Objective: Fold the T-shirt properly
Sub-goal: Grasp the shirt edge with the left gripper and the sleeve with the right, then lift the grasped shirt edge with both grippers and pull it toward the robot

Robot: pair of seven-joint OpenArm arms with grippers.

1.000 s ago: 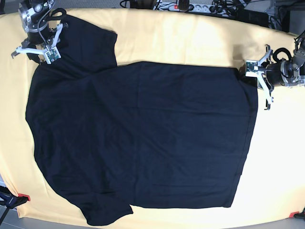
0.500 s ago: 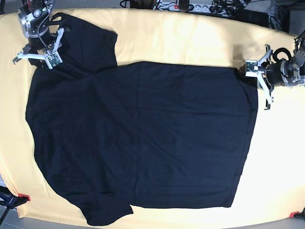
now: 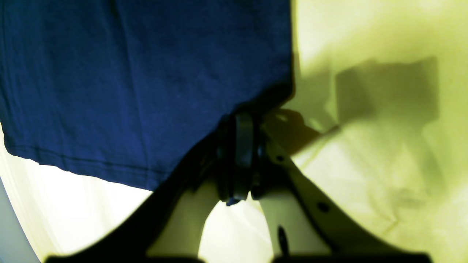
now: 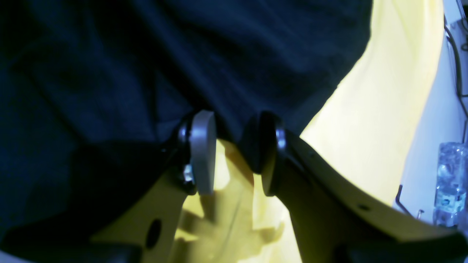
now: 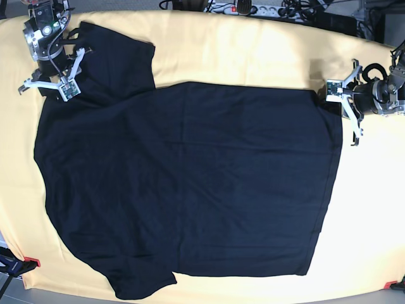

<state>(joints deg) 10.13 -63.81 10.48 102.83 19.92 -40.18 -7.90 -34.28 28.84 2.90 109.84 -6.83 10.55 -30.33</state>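
Observation:
The black T-shirt [image 5: 190, 183] lies spread flat on the yellow cloth [image 5: 253, 50], with its hem to the right and its sleeves to the left. My left gripper [image 5: 337, 96] sits at the hem's far corner. In the left wrist view its pads [image 3: 239, 153] are pressed together on the edge of the T-shirt [image 3: 128, 73]. My right gripper [image 5: 54, 75] is over the far sleeve at the top left. In the right wrist view its fingers [image 4: 203, 146] stand apart at the edge of the T-shirt [image 4: 146, 54], and yellow cloth shows in the gap of this gripper [image 4: 232, 142].
A power strip and cables [image 5: 253, 9] run along the table's far edge. Red clamps [image 5: 31, 261] hold the cloth at the near corners. A clear bottle [image 4: 449, 182] stands beyond the table edge in the right wrist view.
My right gripper has shifted slightly toward the near side along the far sleeve. The left gripper and the body of the shirt have not moved.

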